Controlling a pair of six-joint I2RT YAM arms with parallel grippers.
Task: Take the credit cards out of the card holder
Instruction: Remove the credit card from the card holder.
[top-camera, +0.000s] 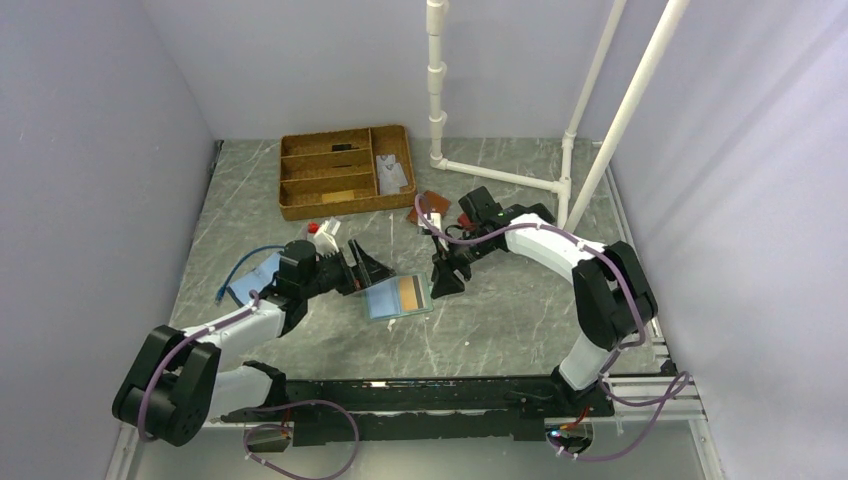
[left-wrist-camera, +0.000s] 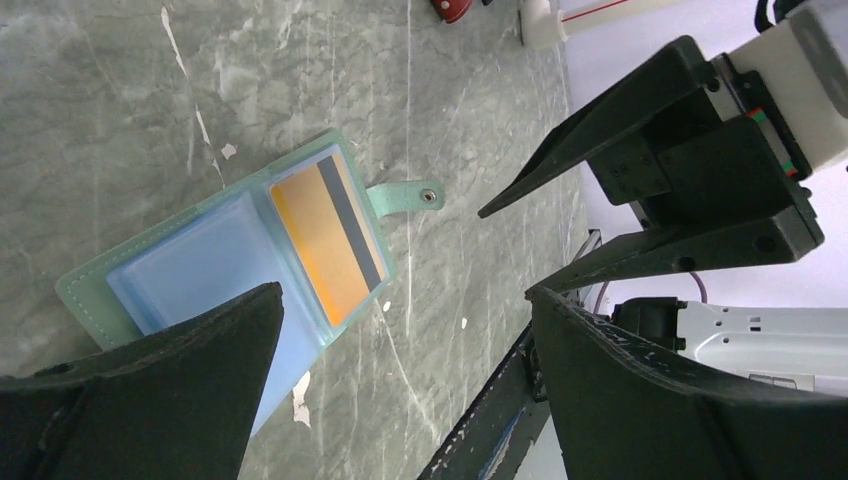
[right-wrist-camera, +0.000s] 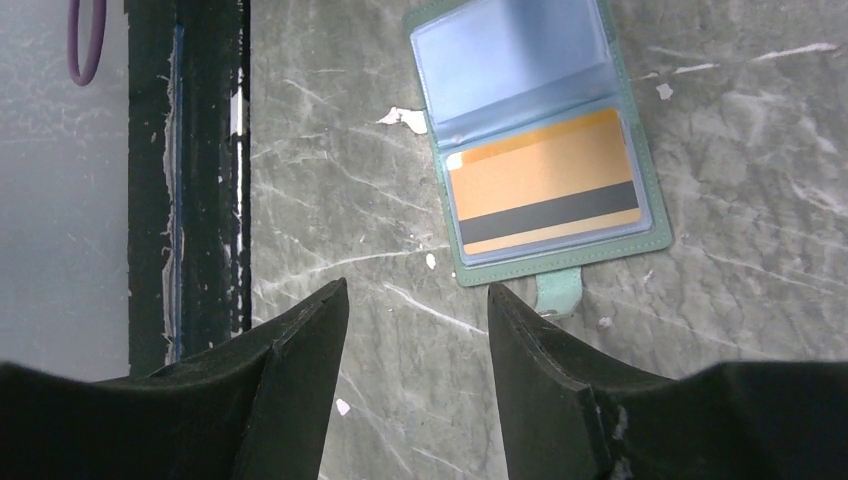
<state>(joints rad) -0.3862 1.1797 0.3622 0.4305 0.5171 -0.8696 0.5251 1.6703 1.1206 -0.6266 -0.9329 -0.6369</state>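
Observation:
The card holder (top-camera: 398, 298) lies open and flat on the marble table, light blue inside with a greenish edge (left-wrist-camera: 90, 300). One orange-tan credit card (right-wrist-camera: 545, 195) with a dark stripe sits in its clear pocket (left-wrist-camera: 325, 240); the other pocket (right-wrist-camera: 510, 55) looks empty. The snap tab (right-wrist-camera: 558, 290) sticks out toward my right gripper. My left gripper (left-wrist-camera: 405, 293) is open just left of the holder (top-camera: 362, 268), holding nothing. My right gripper (right-wrist-camera: 417, 286) is open a little off the holder's tab edge (top-camera: 446, 280), nothing between its fingers.
A woven tray (top-camera: 300, 185) stands at the back with whitish flat pieces (top-camera: 393, 172) in its right compartment. A brown wallet (top-camera: 433, 204) lies behind the right arm. White pipes (top-camera: 500, 176) rise at the back right. A blue cable (top-camera: 240, 268) lies left. A black rail (right-wrist-camera: 185, 180) edges the table.

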